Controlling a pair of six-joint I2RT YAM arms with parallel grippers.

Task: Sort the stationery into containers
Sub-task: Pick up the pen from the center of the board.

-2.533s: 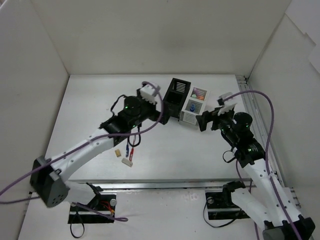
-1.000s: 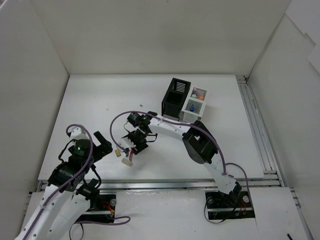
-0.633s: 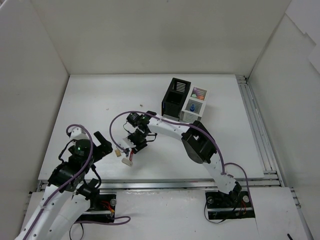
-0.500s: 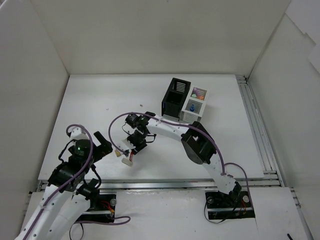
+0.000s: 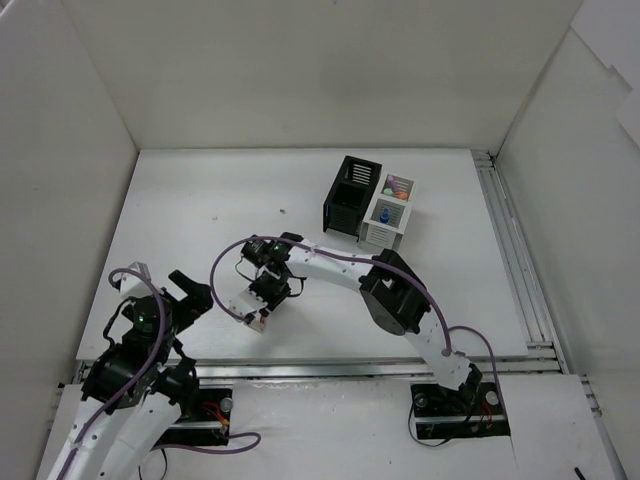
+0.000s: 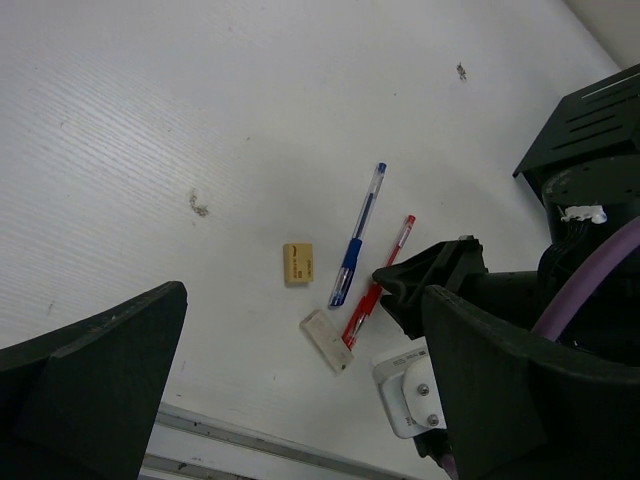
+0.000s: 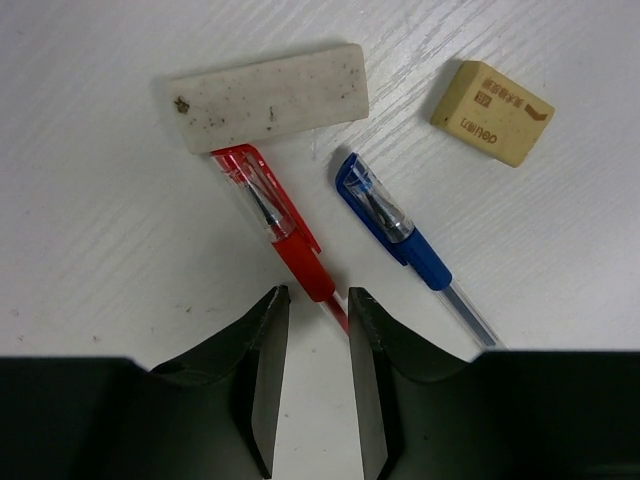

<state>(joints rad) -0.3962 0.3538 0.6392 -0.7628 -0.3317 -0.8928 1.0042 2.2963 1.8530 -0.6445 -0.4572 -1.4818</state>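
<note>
Right arm (image 5: 340,265) stretches from its base at lower right across to centre-left. The right gripper (image 5: 264,298) is low over the table (image 5: 450,290), and its jaw gap is unclear from up here. A small white eraser (image 5: 257,323) lies just below its tip. Left arm (image 5: 125,375) is folded at lower left, with the left gripper (image 5: 190,292) apart from the eraser. Black box (image 5: 353,190) and white box (image 5: 391,208) sit side by side, touching, upper centre-right. The white box holds coloured items (image 5: 386,214). Purple cables (image 5: 225,262) loop off both arms.

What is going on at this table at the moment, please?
The right gripper has its jaws either side of a red pen on the table, not yet clamped. A blue pen, a white eraser and a beige eraser lie beside it. The left gripper hangs open near its base.
</note>
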